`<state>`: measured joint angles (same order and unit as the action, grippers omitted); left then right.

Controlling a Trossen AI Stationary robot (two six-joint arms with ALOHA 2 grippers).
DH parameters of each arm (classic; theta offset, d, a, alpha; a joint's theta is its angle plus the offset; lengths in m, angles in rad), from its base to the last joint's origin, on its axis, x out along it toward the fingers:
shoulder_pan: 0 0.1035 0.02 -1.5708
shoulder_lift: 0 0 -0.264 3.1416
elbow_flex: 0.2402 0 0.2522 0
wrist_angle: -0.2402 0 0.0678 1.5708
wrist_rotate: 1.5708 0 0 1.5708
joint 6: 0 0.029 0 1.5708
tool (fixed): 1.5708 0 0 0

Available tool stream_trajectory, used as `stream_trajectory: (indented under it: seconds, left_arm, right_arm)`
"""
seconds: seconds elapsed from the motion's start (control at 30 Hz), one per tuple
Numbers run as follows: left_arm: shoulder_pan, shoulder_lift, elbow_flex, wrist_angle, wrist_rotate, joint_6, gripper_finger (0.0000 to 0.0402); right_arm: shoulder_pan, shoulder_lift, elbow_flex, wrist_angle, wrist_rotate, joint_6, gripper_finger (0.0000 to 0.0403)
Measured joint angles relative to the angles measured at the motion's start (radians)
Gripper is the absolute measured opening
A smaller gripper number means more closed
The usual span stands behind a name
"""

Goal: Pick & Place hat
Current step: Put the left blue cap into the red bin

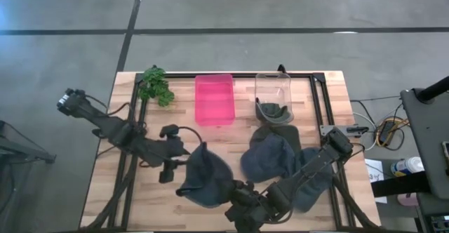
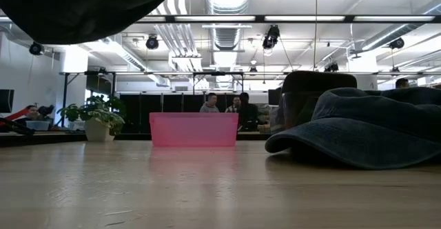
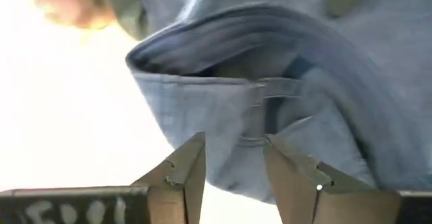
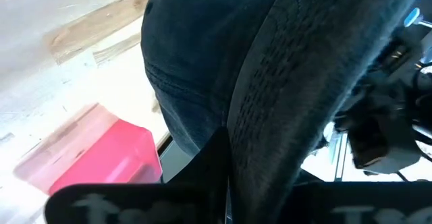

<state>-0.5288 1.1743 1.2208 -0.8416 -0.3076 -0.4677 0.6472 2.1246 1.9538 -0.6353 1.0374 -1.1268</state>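
Note:
A dark blue hat [image 1: 205, 178] hangs clear of the table in front of centre, and shows at the top left of the low view [image 2: 83, 1]. My right gripper [image 1: 235, 203] is shut on it at its near right side. My left gripper [image 1: 167, 171] stands open at the hat's left edge. In its wrist view the hat's cloth [image 3: 270, 69] shows past and between the fingers [image 3: 233, 146]; I cannot tell whether they touch it. A second blue hat [image 1: 270, 156] lies brim down on the table to the right [image 2: 358, 129]. My right gripper pinches the hat's stitched brim [image 4: 246, 136] between its two shut fingers [image 4: 214, 158]. It comes at the hat from the near right side, slanting a little downward. The hat is lifted clear of the table, and its crown [image 4: 189, 69] sags beyond the fingers.
A pink bin [image 1: 214, 100] stands at the far middle. Right of it is a clear container [image 1: 273, 85] with another dark hat [image 1: 273, 112] in it. A green plant [image 1: 156, 85] is at the far left. People sit in the room beyond the table [image 2: 227, 106].

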Motion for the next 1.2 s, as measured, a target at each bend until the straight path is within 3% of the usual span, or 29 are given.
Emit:
stream_trajectory:
  seconds: [0.3,0.53,0.9,1.2]
  left_arm:
    - [0.023,0.094,-0.116,0.142,0.031,0.099,0.0142]
    - [0.056,0.145,-0.089,0.373,0.046,0.185,0.0142]
    - [0.038,0.09,-0.042,0.244,0.073,0.144,0.0142]
    - [0.026,-0.018,0.048,0.037,-0.094,0.167,0.0142]
  right_arm:
    - [-0.002,-0.001,0.002,0.1,0.001,-0.046,0.0013]
    - [-0.005,0.0,0.002,0.099,0.007,-0.035,0.0013]
    - [-0.018,0.003,-0.002,0.093,0.01,-0.021,0.0013]
    - [-0.045,0.003,-0.039,0.093,0.033,0.027,0.0013]
